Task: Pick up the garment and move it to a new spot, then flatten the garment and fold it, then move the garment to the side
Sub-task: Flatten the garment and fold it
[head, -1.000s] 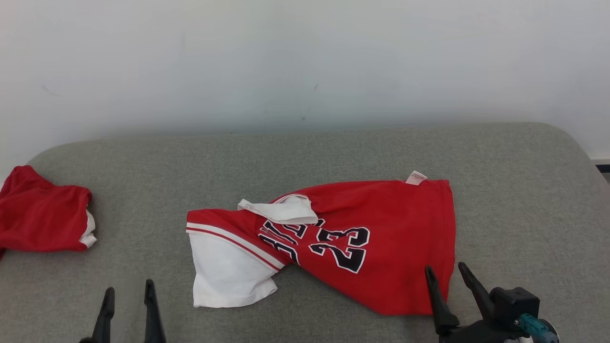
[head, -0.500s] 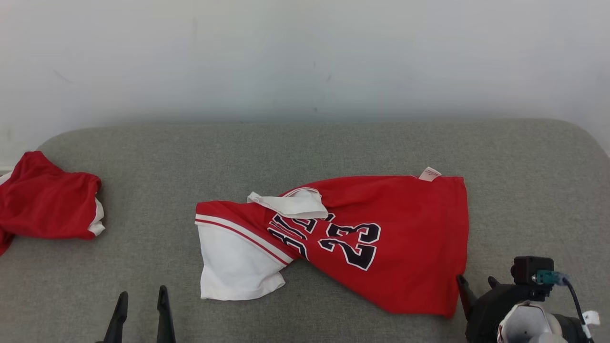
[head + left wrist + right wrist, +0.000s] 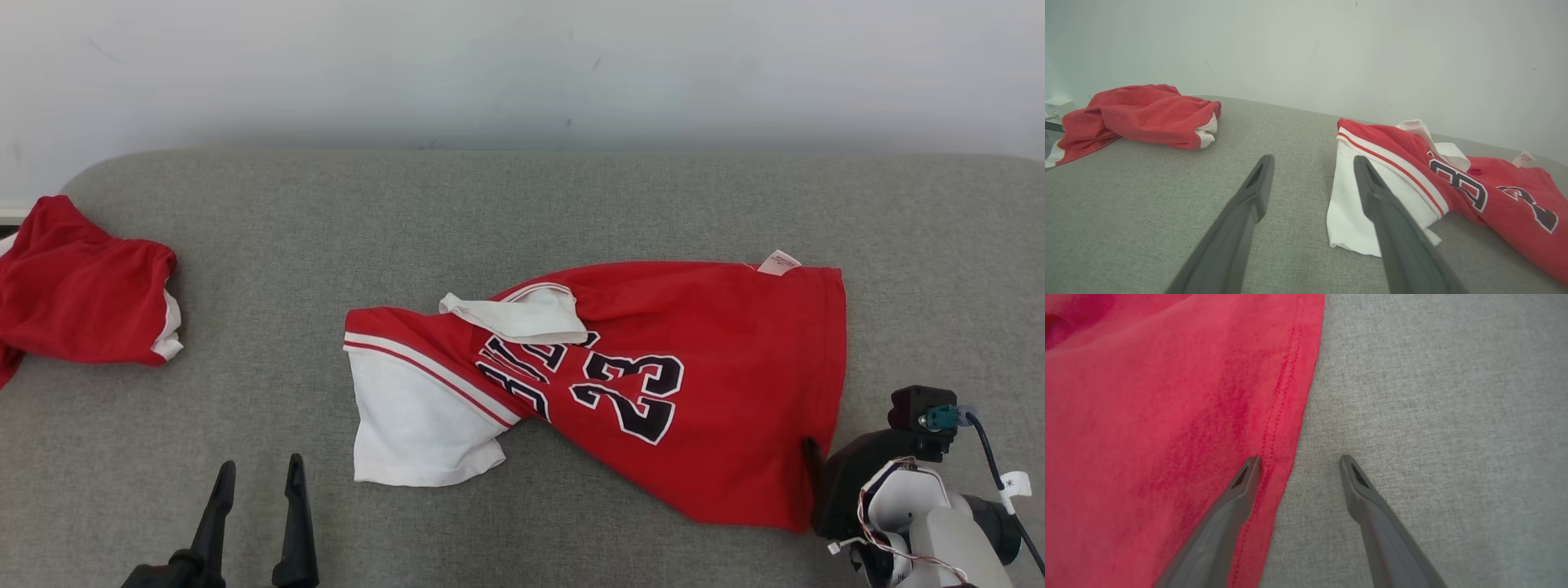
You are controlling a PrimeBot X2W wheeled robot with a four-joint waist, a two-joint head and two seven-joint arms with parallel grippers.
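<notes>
right gripper pitched down, spread astride jersey hem

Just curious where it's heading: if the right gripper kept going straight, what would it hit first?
Probably the hem of the red jersey: the open right gripper straddles that edge, half over red cloth, half over the grey cushion.

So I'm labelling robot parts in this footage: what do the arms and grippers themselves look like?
The left gripper and right gripper each have two long dark grey fingers tapering to slotted tips. Behind the right one sit a black housing, a teal connector, a black cable with a white tag, thin red and white wires, and a pale forearm.
</notes>
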